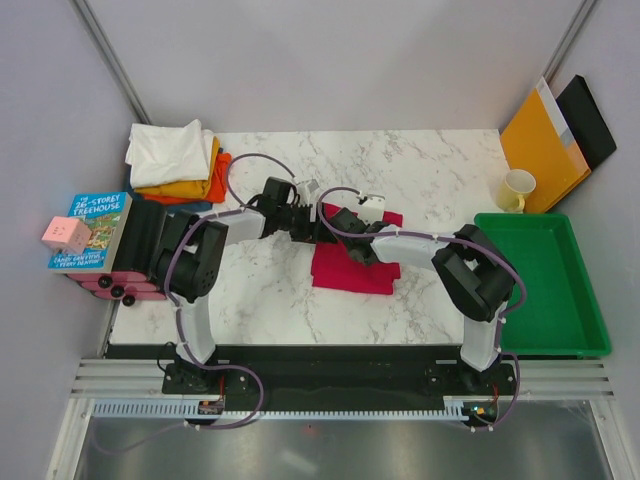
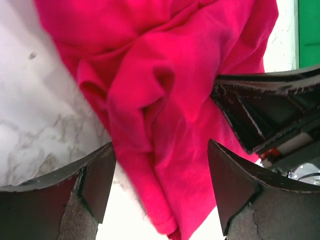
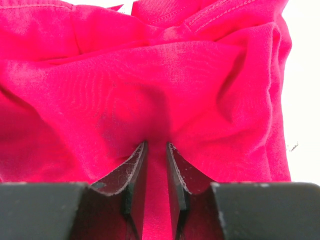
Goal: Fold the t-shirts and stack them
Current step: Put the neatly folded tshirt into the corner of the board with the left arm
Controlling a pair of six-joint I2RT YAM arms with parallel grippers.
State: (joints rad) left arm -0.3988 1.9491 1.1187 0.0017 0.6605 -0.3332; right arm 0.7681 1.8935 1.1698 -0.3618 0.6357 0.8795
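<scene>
The crimson t-shirt (image 1: 345,275) lies rumpled, partly folded, in the middle of the table (image 1: 260,300). The right tool (image 3: 156,150) pinches a fold of it; the left tool (image 2: 160,150) gapes wide, holding nothing. A book (image 1: 92,228) reads "26-Storey Treehouse".

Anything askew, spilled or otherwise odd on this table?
Only the red t-shirt mid-table: bunched and creased, not flat, one fold pinched in the right claw, the left claw open over it. The stacked t-shirts at the far left corner sit slightly uneven. Nothing spilled.
</scene>
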